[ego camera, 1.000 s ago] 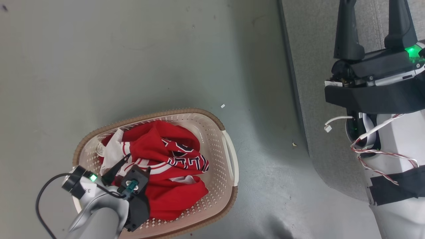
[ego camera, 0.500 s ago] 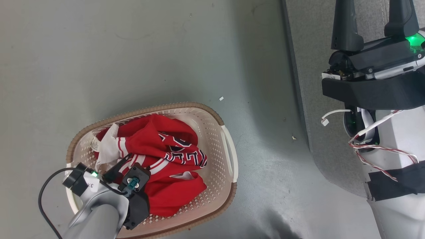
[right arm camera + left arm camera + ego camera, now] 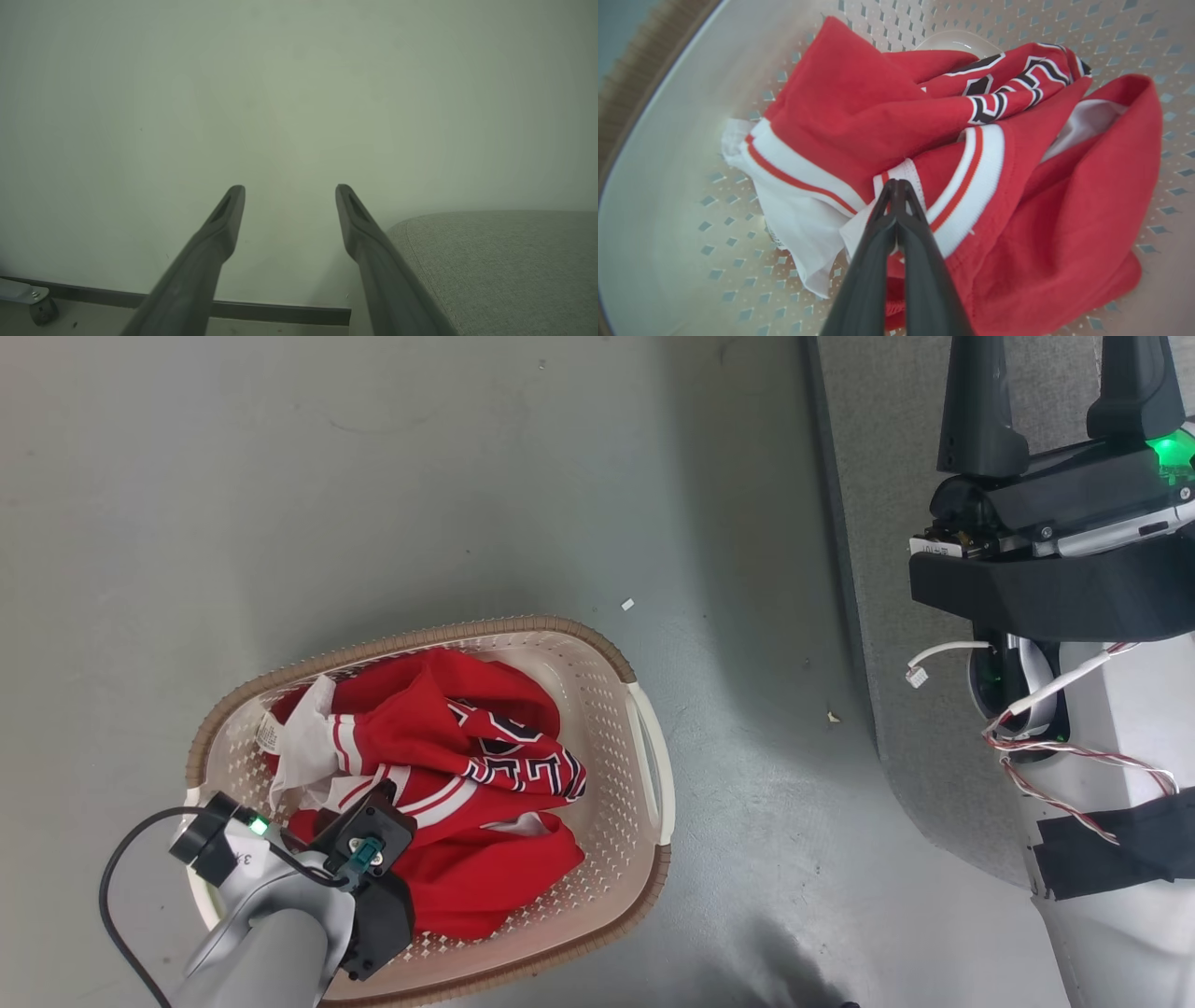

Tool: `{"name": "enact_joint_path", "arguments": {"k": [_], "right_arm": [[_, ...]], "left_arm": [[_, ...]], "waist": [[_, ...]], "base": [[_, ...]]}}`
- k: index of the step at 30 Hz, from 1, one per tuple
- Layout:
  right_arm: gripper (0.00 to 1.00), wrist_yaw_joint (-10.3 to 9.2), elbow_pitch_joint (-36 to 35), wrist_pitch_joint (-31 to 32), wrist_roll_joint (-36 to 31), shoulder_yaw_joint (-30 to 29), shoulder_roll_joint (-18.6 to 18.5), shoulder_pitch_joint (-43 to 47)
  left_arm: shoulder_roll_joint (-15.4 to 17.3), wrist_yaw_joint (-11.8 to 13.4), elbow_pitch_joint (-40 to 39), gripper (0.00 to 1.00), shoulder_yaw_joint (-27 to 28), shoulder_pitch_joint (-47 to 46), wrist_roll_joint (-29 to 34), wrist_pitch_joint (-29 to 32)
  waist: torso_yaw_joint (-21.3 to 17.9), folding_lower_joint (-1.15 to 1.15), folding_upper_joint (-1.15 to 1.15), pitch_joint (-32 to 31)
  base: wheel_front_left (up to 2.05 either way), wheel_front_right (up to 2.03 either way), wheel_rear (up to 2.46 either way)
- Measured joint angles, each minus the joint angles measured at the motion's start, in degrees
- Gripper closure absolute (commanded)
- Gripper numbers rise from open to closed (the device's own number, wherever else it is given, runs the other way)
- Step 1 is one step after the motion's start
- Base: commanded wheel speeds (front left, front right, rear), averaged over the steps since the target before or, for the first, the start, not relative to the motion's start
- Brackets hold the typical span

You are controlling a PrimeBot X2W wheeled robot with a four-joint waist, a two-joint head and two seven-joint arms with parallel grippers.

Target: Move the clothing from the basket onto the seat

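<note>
The clothing point(image 3: 467, 775), red with white stripe trim and navy numbers, lies bunched in the cream basket point(image 3: 420, 639) on the floor at the lower left of the head view. In the left wrist view my left gripper point(image 3: 896, 186) is down inside the basket point(image 3: 668, 186), its fingers shut with the tips pinching the jersey's white trim point(image 3: 971, 186). My right gripper point(image 3: 1053, 364) hangs open over the grey seat point(image 3: 878, 523) at the upper right, with nothing between its fingers point(image 3: 224, 219). The seat's rounded corner point(image 3: 504, 261) shows beside them.
Grey-green floor point(image 3: 373, 476) with a few small specks of debris lies between basket and seat. The basket's white handle point(image 3: 649, 765) faces the seat. A pale wall, a dark skirting strip point(image 3: 280, 310) and a caster point(image 3: 39, 310) are ahead of the right gripper.
The left gripper's fingers, spread above the clothing before, have sunk under the wrist and closed on the trim. The head camera has shifted slightly. The right gripper stays open.
</note>
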Motion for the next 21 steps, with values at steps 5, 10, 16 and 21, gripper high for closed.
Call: {"name": "enact_joint_path", "arguments": {"k": [5, 10, 16, 21], "right_arm": [[0.0, -0.04, 0.43, 0.0, 0.09, -0.34, 0.21, 0.01], [0.0, -0.04, 1.53, 0.0, 0.15, -0.87, 0.32, 0.15], [0.0, -0.01, 2.52, 0.0, 0.16, -1.59, 0.25, 0.71], [0.0, 0.01, 4.1, 0.0, 0.16, -2.02, -0.03, 3.02]], "left_arm": [[-0.2, 0.0, -0.6, 1.0, 0.91, -0.2, -0.92, -1.37], [-0.43, 0.04, -1.89, 1.0, 1.91, -0.03, -2.21, -2.07], [-1.52, 0.75, -4.11, 1.0, 4.17, 0.77, -5.22, -2.34], [-2.46, 1.69, -7.73, 0.83, 6.83, 1.96, -8.12, -2.34]], "waist": [[0.24, 0.0, 0.0, -0.05], [0.47, 0.0, 0.0, -0.77], [0.96, 0.0, 0.0, -2.46], [1.59, -0.01, 0.0, -4.49]], "base": [[0.0, 0.0, 0.0], [0.0, 0.0, 0.0], [0.0, 0.0, 0.0], [0.0, 0.0, 0.0]]}}
